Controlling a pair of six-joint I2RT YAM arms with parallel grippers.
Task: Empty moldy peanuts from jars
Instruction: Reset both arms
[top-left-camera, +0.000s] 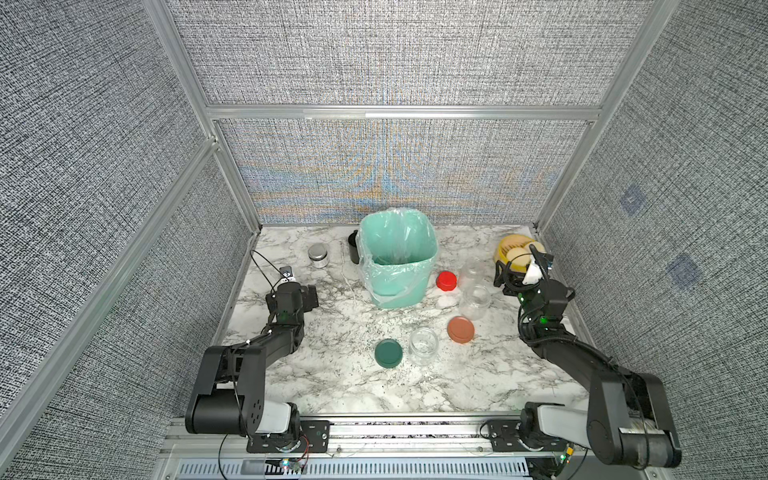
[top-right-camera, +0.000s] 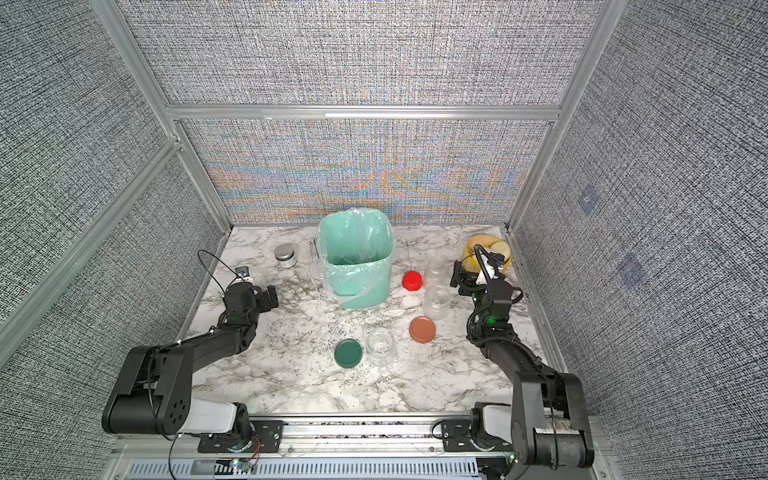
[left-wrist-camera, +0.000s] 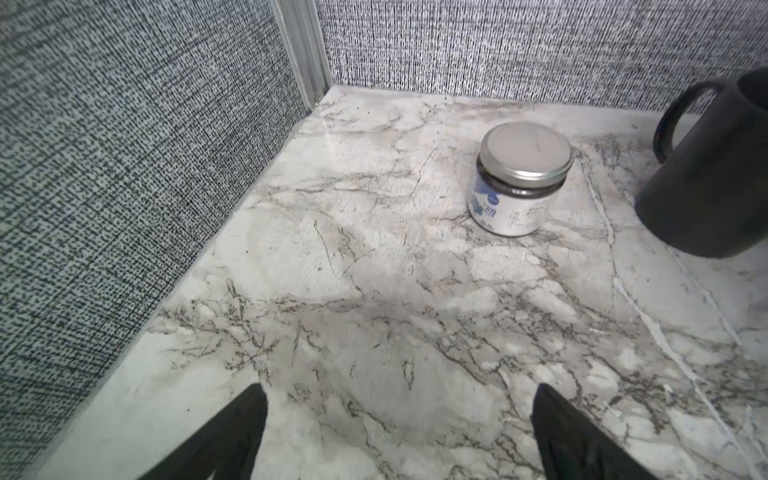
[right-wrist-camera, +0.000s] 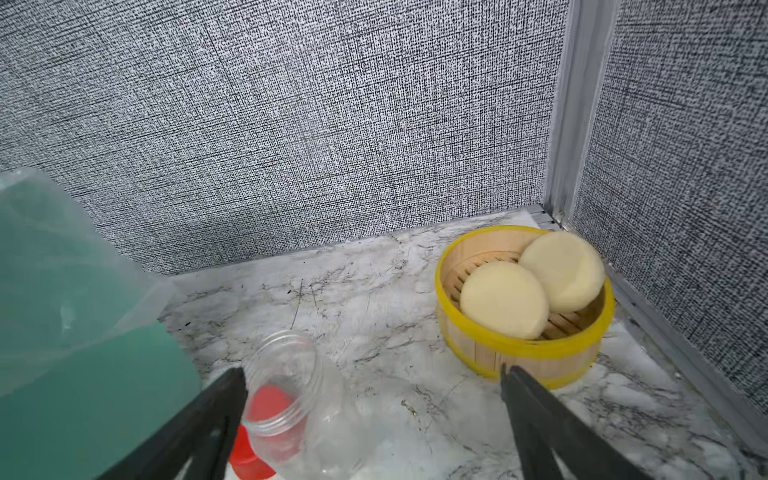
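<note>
Desk is carrying, nearest, the green lid just beside the first jar; farther, the terracotta lid near the second jar; then the red lid and the third jar, right of the lined bin. All three are standing open. The left claw and the right claw are gaping wide, holding nothing.

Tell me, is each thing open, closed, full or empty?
Near jar: open, empty.
Middle jar: open, empty.
Far jar: open, empty.
Green lid: off.
Red lid: off.
Orange lid: off.
Silver-lidded jar: closed.
Bin: open, bag-lined.
Steamer basket: holds two discs.
Left gripper: open.
Right gripper: open.
</note>
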